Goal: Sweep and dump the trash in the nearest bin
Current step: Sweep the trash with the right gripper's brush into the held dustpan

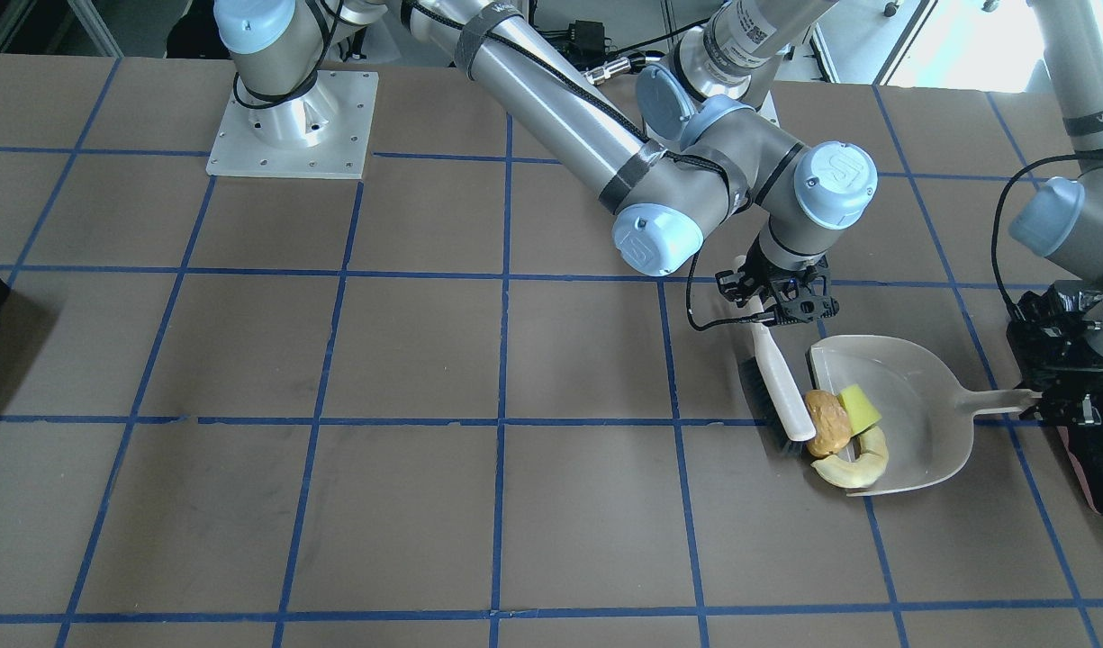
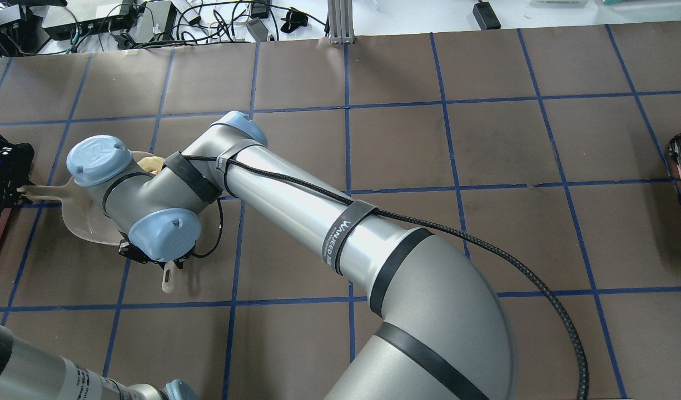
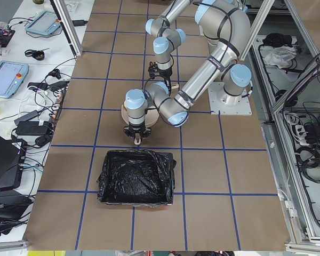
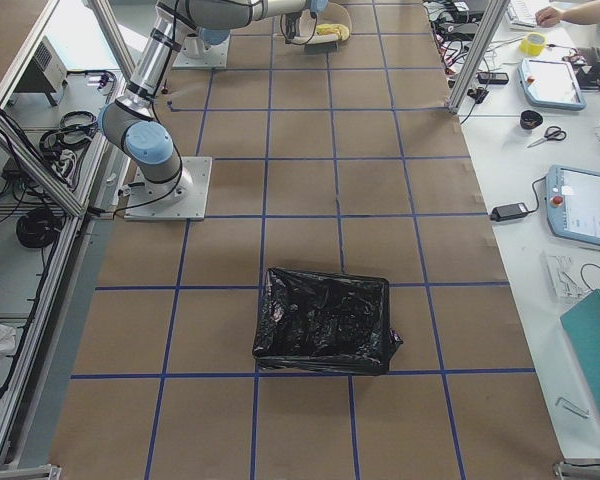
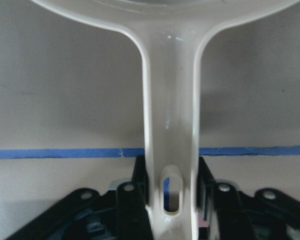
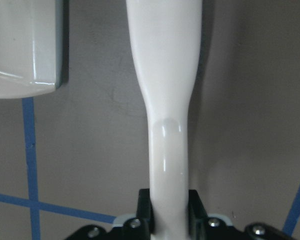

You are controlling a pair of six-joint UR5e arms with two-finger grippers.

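The cream dustpan [image 1: 920,396] lies flat on the table. The brown potato-like lump [image 1: 827,421], the yellow-green wedge [image 1: 859,407] and the pale yellow crescent [image 1: 853,468] sit at its open mouth. My left gripper [image 1: 1042,396] is shut on the dustpan handle [image 5: 171,125]. My right gripper [image 1: 774,310] reaches across and is shut on the white brush handle [image 6: 165,125]. The brush [image 1: 781,396] stands with its bristles down, touching the lump. The black-lined bin [image 3: 136,176] stands just behind my left gripper, and its pink side [image 1: 1080,468] shows at the view's edge.
A second black-lined bin [image 4: 325,320] stands at the far end of the table on my right. The right arm's long forearm [image 2: 318,222] spans the table's middle above the surface. The right arm's base plate [image 1: 290,126] is bolted near the robot's edge.
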